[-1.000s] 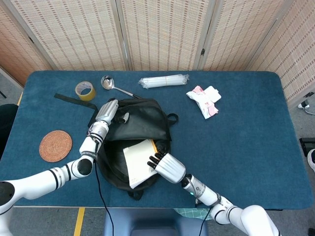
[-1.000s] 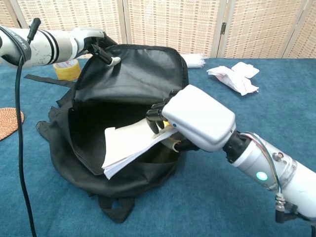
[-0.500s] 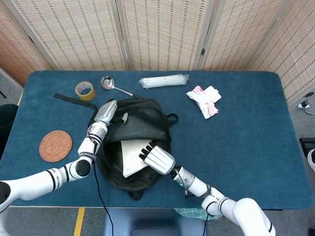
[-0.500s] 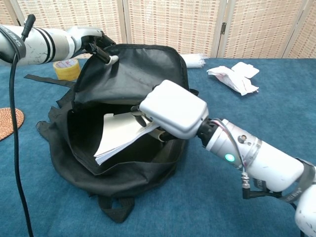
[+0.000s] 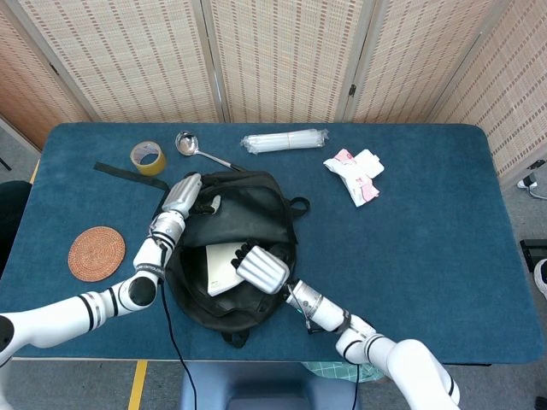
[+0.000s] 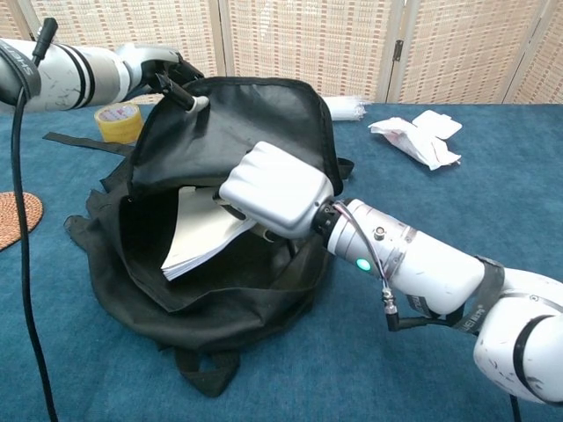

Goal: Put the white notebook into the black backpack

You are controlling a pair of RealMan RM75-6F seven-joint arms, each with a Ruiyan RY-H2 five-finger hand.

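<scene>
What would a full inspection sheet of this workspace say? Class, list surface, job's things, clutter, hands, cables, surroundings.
Surface: blue table.
Job's things: black backpack lies open; white notebook partly inside its mouth.
Clutter: tape roll, ladle, plastic-wrapped bundle, white packet, woven coaster.
Hands: left hand holds the backpack's upper flap open; right hand holds the notebook at the opening.
Cables: black cable hangs from the left arm.
Surroundings: woven screen panels behind the table.
</scene>
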